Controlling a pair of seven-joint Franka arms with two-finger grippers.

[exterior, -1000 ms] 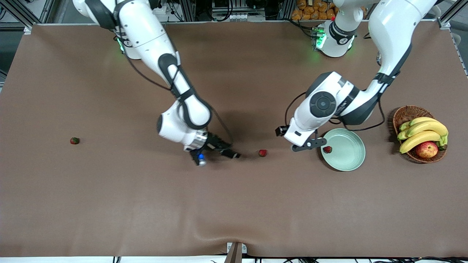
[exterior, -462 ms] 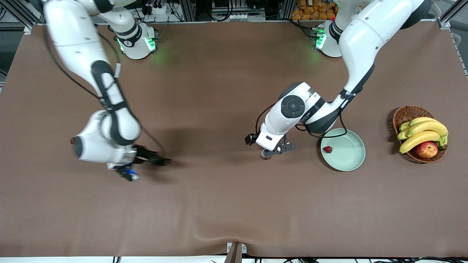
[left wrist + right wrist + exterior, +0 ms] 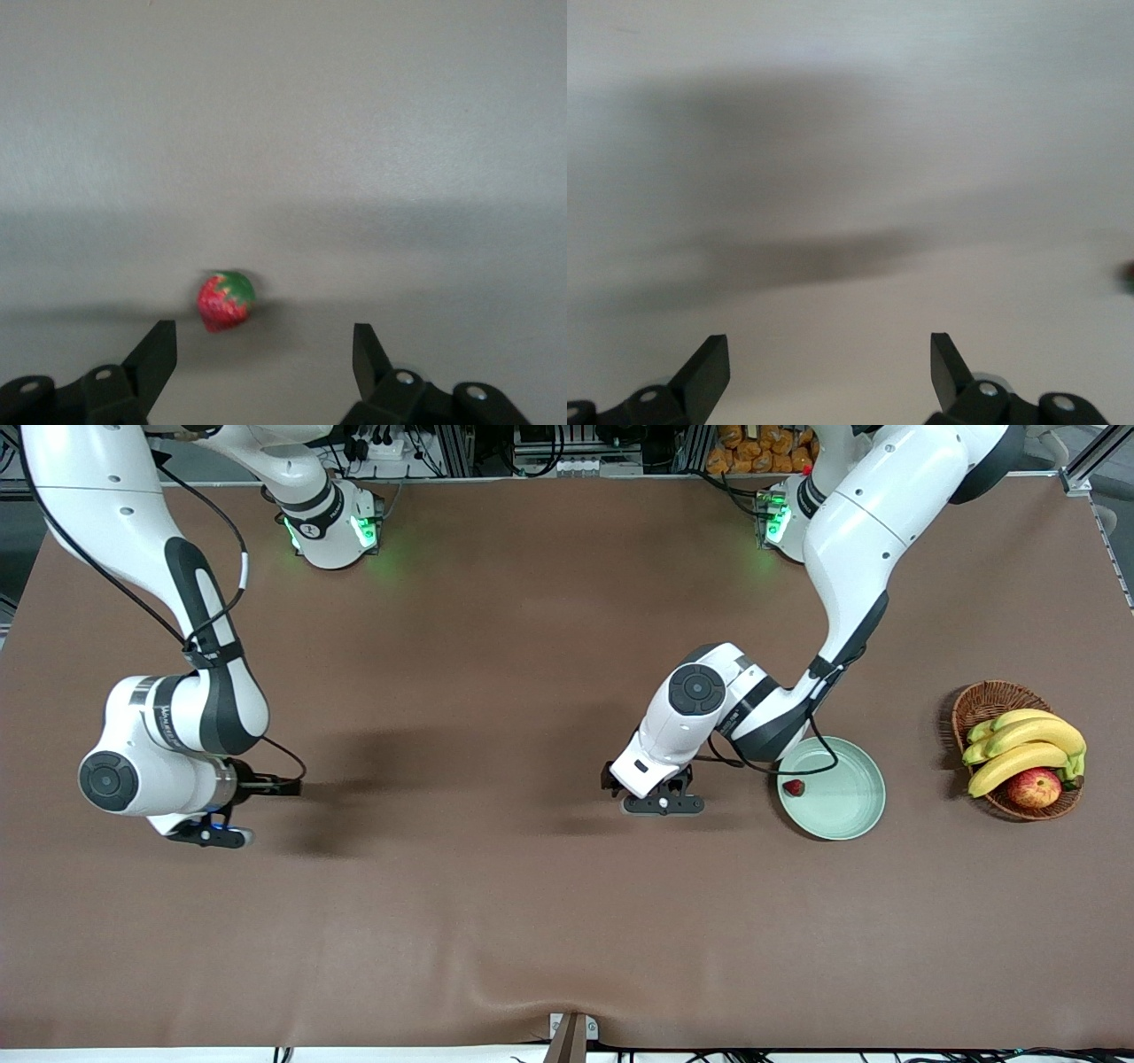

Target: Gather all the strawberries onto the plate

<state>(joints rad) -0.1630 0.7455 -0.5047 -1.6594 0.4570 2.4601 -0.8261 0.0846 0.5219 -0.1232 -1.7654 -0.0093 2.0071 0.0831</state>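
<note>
The pale green plate [image 3: 842, 810] lies toward the left arm's end of the table, and one strawberry [image 3: 794, 786] rests in it by the rim. My left gripper [image 3: 663, 804] is low over the mat beside the plate. In the left wrist view a second strawberry [image 3: 226, 301] lies on the mat between the open left gripper [image 3: 266, 341] fingers, close to one finger and untouched. The front view hides that berry under the hand. My right gripper [image 3: 282, 786] hovers near the right arm's end, and the right gripper [image 3: 828, 354] is open and empty.
A brown wicker basket [image 3: 983, 695] with bananas [image 3: 1028, 744] and an apple [image 3: 1034, 786] stands past the plate at the left arm's end. A dark reddish speck [image 3: 1129, 276] shows at the edge of the right wrist view; I cannot tell what it is.
The left gripper left the plate and came down around the mid-table strawberry. The right arm swung from the table's middle to its own end, now covering the spot where a third strawberry lay.
</note>
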